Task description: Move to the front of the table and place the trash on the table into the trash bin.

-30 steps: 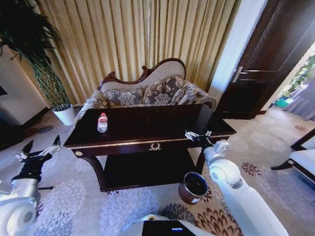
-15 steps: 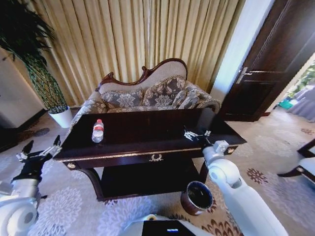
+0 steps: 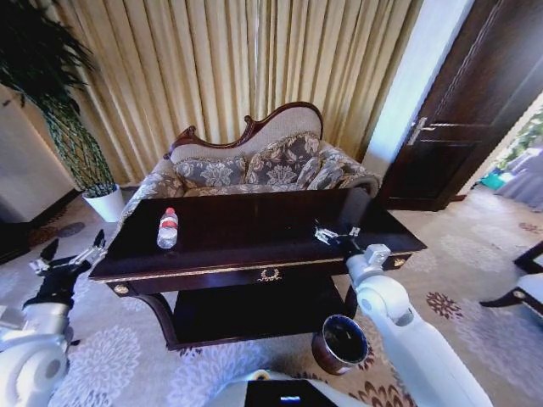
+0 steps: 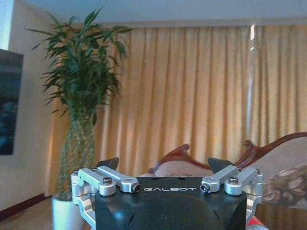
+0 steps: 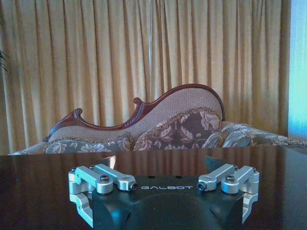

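Note:
The dark glossy table [image 3: 254, 259] with gold trim stands right in front of me. A small clear bottle [image 3: 167, 227] with a red cap and white label lies on its left part; it is the trash I can see. The round trash bin [image 3: 341, 343], with its shiny rim, sits on the carpet by the table's front right leg. My right gripper [image 3: 337, 235] hovers open over the table's right part, fingers spread above the tabletop [image 5: 48, 182] in the right wrist view. Off the table's left end, my left gripper [image 3: 68, 254] is raised and open, holding nothing.
A floral sofa [image 3: 254, 161] stands close behind the table, with curtains behind it. A tall plant in a white pot [image 3: 108, 202] is at the back left, and a dark door [image 3: 475, 110] at the right. Patterned carpet lies around the table.
The whole head view has shifted as the camera moved; the table now sits a little closer and lower in the picture. Both arms keep their pose, grippers still open.

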{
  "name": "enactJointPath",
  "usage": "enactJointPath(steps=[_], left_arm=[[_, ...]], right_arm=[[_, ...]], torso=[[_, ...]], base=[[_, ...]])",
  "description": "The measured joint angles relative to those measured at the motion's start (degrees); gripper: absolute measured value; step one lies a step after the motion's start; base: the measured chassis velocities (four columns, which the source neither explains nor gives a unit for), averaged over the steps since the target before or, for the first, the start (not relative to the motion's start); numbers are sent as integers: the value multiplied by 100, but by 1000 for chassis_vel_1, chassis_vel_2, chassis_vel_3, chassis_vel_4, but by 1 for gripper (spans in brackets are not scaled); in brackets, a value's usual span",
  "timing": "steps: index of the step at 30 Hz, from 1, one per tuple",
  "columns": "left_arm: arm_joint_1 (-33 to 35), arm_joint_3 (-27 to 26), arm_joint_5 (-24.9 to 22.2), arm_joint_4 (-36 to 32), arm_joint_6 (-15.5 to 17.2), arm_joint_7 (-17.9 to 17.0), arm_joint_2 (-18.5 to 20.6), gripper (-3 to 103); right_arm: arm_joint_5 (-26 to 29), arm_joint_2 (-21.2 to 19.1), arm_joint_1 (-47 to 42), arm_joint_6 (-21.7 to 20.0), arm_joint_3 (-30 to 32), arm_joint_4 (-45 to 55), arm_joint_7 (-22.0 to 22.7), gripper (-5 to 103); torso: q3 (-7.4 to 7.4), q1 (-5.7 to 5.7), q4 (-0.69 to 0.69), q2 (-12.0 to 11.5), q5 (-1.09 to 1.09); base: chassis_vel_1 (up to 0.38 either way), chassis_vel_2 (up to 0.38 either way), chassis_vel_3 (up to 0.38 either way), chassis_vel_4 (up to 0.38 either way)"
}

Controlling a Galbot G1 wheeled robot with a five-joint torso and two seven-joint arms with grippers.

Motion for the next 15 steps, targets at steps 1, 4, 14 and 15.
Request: enactJointPath(steps=[1,4,14,15], left_arm=[[-167,103,-42,16,186,-319,188,100],[-493,255,-242,70,529,-801,641,100],[-1318,370,-1571,196,2061,-1538,1882,100],[-1383,393,-1651,222,2173,-1539,1943,100]], right_arm=[[-12,1,-4,0,-25,-4,0,100],[-32,3,-37,-13,-64,0,0,100],[-87,55,-46,-93,-227,-83,2,100],[-104,72,-51,-95,-249,-95,3,100]], torso=[[0,0,0,0,0],[0,0,-2,0,-1],[1,1,0,-1,1],[0,1,0,-1,0]], base=[[0,0,0,0],[0,0,0,0],[0,0,0,0],[0,0,0,0]])
